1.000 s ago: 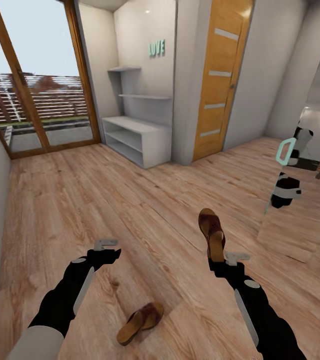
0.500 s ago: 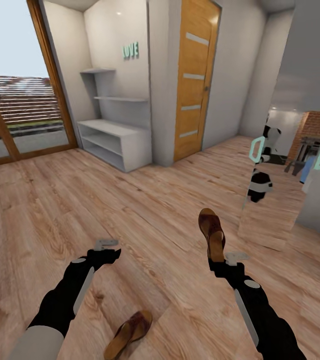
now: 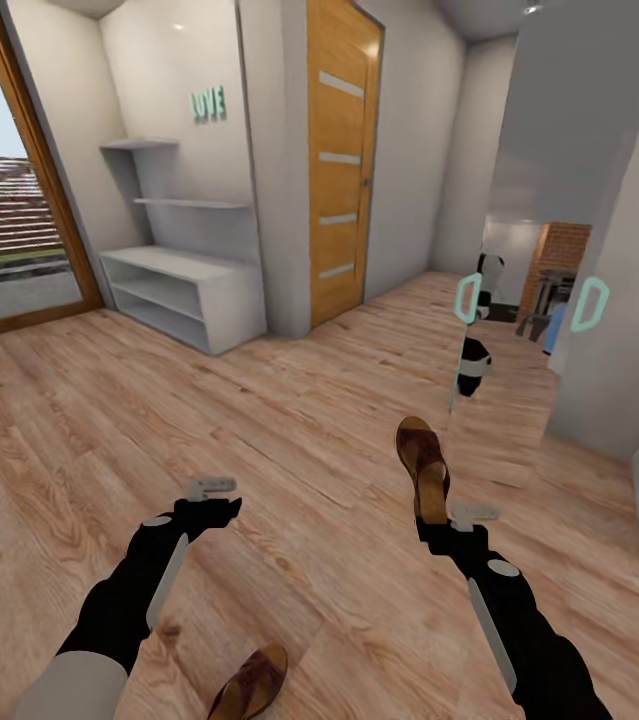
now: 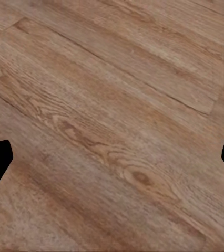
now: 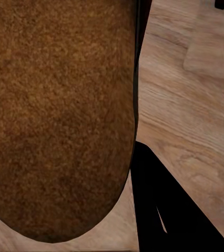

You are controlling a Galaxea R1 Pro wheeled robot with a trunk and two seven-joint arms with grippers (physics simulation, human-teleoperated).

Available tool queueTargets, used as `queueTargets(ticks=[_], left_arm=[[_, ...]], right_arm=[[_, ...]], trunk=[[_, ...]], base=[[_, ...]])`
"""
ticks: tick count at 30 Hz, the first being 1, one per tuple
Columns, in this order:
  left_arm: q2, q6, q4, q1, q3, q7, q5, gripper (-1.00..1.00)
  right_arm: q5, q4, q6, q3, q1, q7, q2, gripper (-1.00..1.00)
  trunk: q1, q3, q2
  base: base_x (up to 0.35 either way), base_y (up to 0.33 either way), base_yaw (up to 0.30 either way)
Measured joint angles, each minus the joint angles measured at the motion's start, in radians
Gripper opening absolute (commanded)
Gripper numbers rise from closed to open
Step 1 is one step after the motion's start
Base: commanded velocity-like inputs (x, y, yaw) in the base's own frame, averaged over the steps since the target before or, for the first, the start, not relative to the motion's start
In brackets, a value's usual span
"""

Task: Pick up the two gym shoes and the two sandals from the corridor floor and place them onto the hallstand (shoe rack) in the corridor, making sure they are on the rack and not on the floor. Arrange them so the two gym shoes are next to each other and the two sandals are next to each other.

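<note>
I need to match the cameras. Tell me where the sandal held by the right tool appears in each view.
Head view: held sandal stands up from the right tool, right of centre.
Left wrist view: not in it, just corridor floor.
Right wrist view: its tan footbed covers the frame's left.
Shared landmark: the wood-plank floor.

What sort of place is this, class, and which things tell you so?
Probably a home entrance hall: a grey shoe rack with wall shelves above, a wooden door, a mirrored wardrobe, and a sandal on the plank floor.
</note>
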Motion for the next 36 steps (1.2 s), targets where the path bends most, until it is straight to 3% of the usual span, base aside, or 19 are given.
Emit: queueTargets(ticks=[18, 36], left_arm=[[0.0, 0.0, 0.0, 0.0, 0.0, 0.0, -0.001, 1.0], [0.0, 0.0, 0.0, 0.0, 0.0, 0.0, -0.001, 1.0]], right_arm=[[0.0, 0.0, 0.0, 0.0, 0.0, 0.0, 0.0, -1.0], [0.0, -0.001, 0.0, 0.0, 0.0, 0.0, 0.0, -1.0]], trunk=[[0.0, 0.011, 0.0], [0.0, 0.012, 0.0]], base=[[0.077, 0.08, -0.257], [-0.121, 0.045, -0.017]])
